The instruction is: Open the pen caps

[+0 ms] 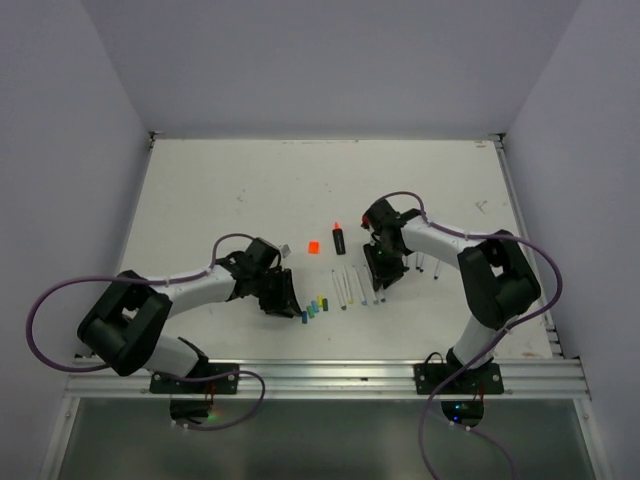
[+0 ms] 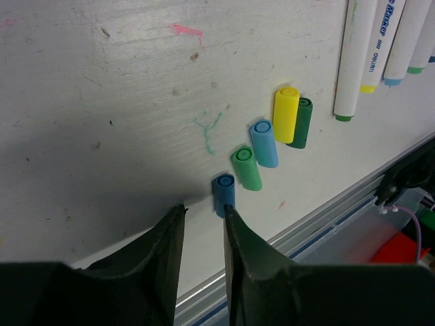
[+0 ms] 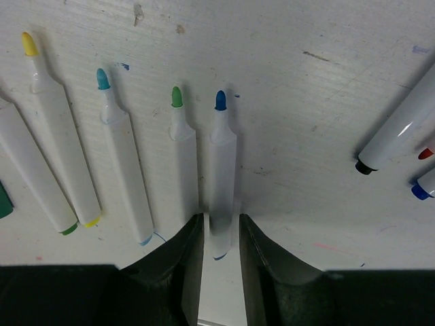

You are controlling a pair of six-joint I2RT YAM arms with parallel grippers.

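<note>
Right tool point(image 3: 221, 224) straddles the blue-tipped pen point(image 3: 222, 170), pinch undeterminable; left tool point(image 2: 204, 210), slightly spread and empty, may knock the adjacent dark-blue cap point(image 2: 223, 191) rolling.

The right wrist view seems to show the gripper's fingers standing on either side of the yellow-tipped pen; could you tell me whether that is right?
Not quite. The right wrist view shows the right gripper with its fingers on either side of the blue-tipped pen, not the yellow one. The yellow-tipped pen lies apart from the fingers, further along the row of uncapped pens.
</note>
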